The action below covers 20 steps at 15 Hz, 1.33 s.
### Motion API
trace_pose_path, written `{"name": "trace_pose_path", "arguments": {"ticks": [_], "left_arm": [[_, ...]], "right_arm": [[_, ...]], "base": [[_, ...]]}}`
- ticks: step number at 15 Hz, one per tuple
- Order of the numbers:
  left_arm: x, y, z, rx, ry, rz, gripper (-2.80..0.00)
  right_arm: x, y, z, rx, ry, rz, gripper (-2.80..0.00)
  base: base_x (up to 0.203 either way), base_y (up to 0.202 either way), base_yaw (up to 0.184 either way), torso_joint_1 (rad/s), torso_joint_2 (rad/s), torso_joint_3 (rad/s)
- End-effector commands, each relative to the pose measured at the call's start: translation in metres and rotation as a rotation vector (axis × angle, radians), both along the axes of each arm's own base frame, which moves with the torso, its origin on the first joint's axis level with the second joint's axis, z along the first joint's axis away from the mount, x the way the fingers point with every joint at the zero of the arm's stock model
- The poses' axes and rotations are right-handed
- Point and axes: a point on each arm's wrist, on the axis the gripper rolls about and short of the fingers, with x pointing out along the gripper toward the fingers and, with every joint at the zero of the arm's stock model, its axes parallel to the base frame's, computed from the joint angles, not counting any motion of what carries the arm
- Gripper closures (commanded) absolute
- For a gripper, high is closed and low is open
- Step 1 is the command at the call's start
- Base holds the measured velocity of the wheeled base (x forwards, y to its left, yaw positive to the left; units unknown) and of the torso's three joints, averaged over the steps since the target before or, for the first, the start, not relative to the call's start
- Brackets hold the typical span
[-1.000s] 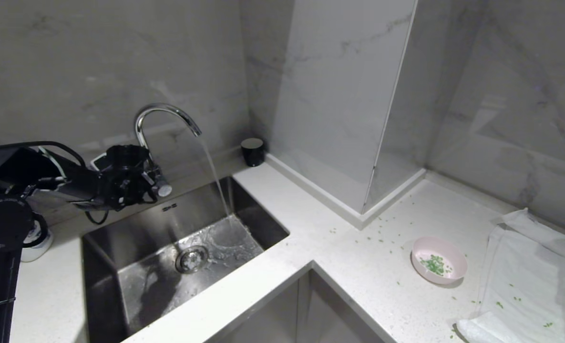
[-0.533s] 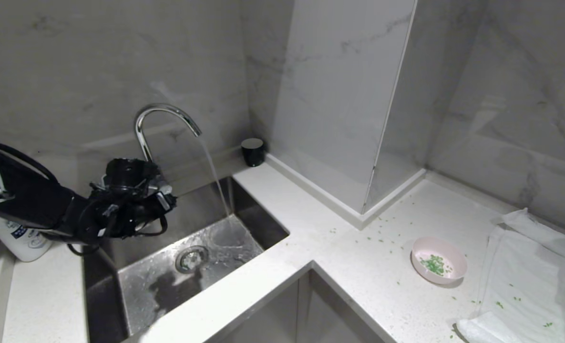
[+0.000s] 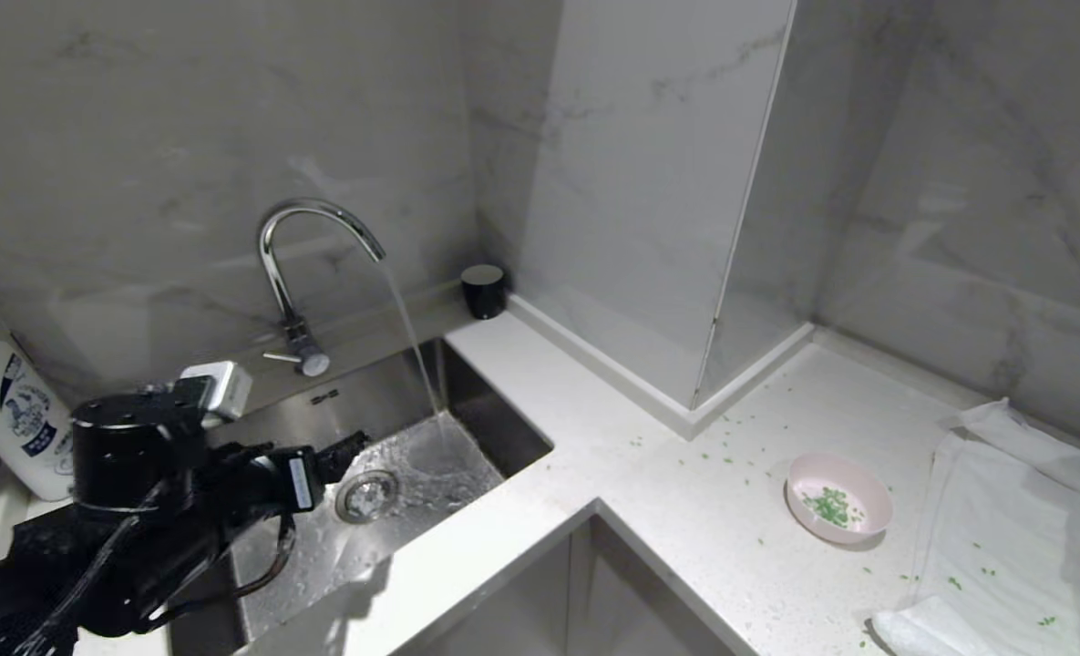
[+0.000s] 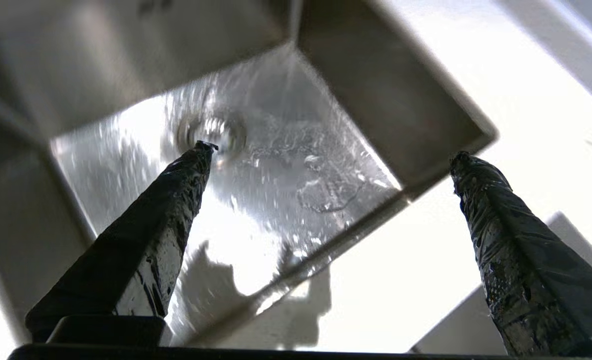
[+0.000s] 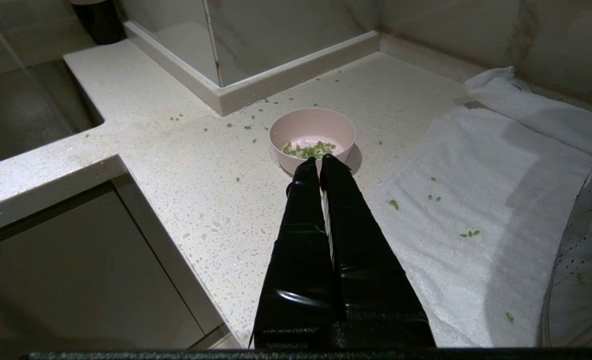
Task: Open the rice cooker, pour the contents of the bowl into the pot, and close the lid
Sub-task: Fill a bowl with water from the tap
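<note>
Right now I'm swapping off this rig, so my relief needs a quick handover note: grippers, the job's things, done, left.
Left gripper: open, empty, over the sink; the faucet is running.
Right gripper: shut, empty, poised just short of the bowl.
Bowl: upright on the counter beside the white towel, green bits inside, more scattered around.
Rice cooker, pot, lid: not in view.
Done: nothing visible.
Left: open the cooker, pour, close.

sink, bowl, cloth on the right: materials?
Sink: looks like brushed stainless steel, with grey metallic walls and mirror-like glare under the running water. Bowl: probably matte plastic or melamine, with an even pale pink skin and no glaze shine; ceramic is not excluded. Cloth: white terry-like towel, with nubby pile and soft folds.
</note>
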Motion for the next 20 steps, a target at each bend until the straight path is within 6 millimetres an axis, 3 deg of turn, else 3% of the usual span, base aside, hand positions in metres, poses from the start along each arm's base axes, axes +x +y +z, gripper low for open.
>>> {"name": "trace_pose_path", "arguments": {"ticks": [1, 2, 11, 20], "left_arm": [[-0.032, 0.01, 0.022, 0.03, -0.134, -0.027, -2.8], [-0.04, 0.013, 0.028, 0.032, -0.171, -0.027, 0.0], [-0.112, 0.045, 0.029, 0.181, -0.246, 0.017, 0.0], [-0.22, 0.07, 0.042, 0.239, -0.334, 0.161, 0.0]], "right_arm": [[0.0, 0.0, 0.0, 0.0, 0.0, 0.0, 0.0], [0.0, 0.0, 0.0, 0.0, 0.0, 0.0, 0.0], [0.0, 0.0, 0.0, 0.0, -0.001, 0.0, 0.0], [0.0, 0.0, 0.0, -0.003, 0.0, 0.0, 0.0]], "base": [[0.0, 0.0, 0.0, 0.0, 0.0, 0.0], [0.0, 0.0, 0.0, 0.0, 0.0, 0.0], [0.0, 0.0, 0.0, 0.0, 0.0, 0.0], [0.0, 0.0, 0.0, 0.0, 0.0, 0.0]]}}
